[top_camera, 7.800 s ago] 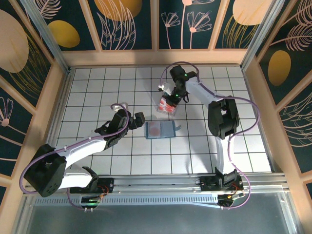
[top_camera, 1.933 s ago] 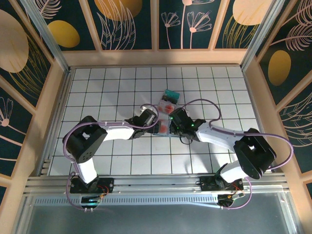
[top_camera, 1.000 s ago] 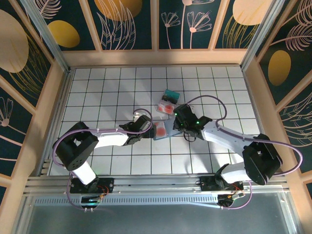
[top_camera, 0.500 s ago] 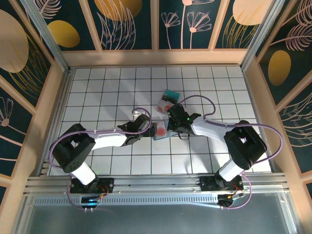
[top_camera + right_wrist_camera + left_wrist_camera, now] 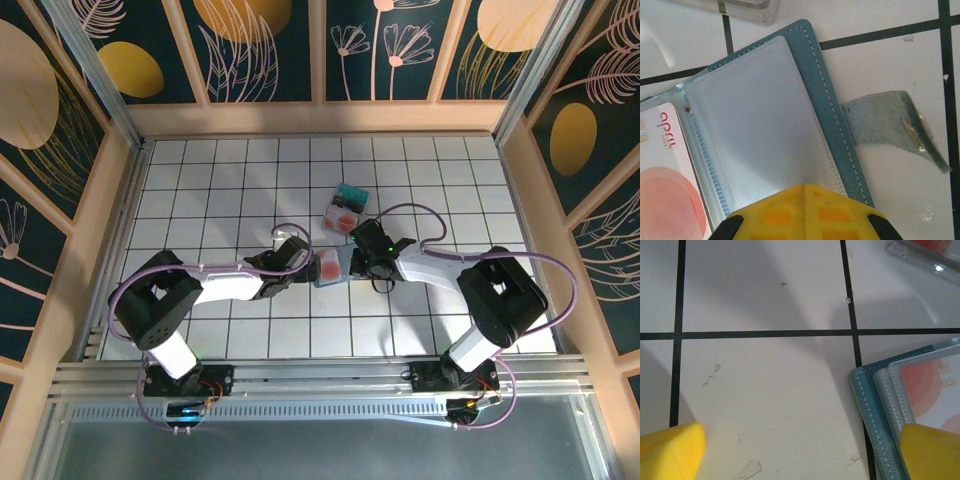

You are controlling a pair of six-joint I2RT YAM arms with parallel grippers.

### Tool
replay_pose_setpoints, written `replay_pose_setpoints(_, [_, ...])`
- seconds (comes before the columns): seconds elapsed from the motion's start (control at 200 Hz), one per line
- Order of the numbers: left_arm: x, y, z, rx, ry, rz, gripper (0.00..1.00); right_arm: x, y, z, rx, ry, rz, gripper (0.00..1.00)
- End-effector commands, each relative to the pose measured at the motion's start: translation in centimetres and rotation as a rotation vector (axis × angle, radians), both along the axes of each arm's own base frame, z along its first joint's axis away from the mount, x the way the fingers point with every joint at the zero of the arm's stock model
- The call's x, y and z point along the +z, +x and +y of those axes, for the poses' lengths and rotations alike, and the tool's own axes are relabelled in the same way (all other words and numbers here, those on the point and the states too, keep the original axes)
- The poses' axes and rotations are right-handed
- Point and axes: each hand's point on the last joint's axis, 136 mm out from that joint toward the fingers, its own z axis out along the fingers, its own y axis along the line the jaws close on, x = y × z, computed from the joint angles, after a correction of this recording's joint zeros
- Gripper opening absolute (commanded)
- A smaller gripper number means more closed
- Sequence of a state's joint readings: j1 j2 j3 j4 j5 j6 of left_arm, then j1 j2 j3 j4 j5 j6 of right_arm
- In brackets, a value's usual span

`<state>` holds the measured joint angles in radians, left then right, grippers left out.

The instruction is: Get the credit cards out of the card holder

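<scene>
Beneath right claw (image 5: pixel 802 207), open card holder (image 5: pixel 765 115)

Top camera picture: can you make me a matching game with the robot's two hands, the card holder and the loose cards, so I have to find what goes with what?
Things:
1. left hand
2. right hand
3. card holder
4. loose cards

States or places:
A. unfolded flat on the tiles, with a pink-red card inside
B. opened wide
C. lying in a clear plastic box just beyond the card holder
D. shut tight

Right pairs: 1-B, 2-D, 3-A, 4-C.
</scene>
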<state>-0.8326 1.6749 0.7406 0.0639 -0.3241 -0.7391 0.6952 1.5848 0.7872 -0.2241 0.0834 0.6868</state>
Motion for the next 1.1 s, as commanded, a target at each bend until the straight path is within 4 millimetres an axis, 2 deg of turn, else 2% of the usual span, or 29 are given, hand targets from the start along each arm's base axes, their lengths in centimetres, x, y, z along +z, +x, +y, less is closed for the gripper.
replay_pose_setpoints(0.0, [-0.8, -0.3, 0.9, 0.028, 0.043, 0.018, 0.99, 0.2, -0.3, -0.6, -0.015, -0.003, 0.003, 0.08])
replay_pose_setpoints(0.195, [-0.1, -0.4, 1.2, 0.03, 0.043, 0.003, 0.99, 3.3, 0.5, -0.2, -0.015, 0.031, -0.057, 0.15])
replay_pose_setpoints(0.395, [0.7, -0.4, 1.0, 0.021, 0.021, -0.012, 0.99, 5.4, 1.1, 2.2, 0.041, 0.118, -0.091, 0.19])
replay_pose_setpoints(0.656, [-0.4, -0.5, 1.0, 0.017, 0.039, 0.009, 0.99, 4.9, 1.3, 5.8, 0.131, 0.245, -0.051, 0.31])
replay_pose_setpoints(0.896, [-1.1, -0.6, 1.3, 0.02, 0.058, 0.018, 0.99, 2.9, 1.2, 6.6, 0.147, 0.254, -0.001, 0.37])
replay_pose_setpoints(1.091, [-1.7, -0.8, 1.5, 0.015, 0.076, 0.029, 0.99, 2.2, 1.2, 6.9, 0.157, 0.257, 0.011, 0.37])
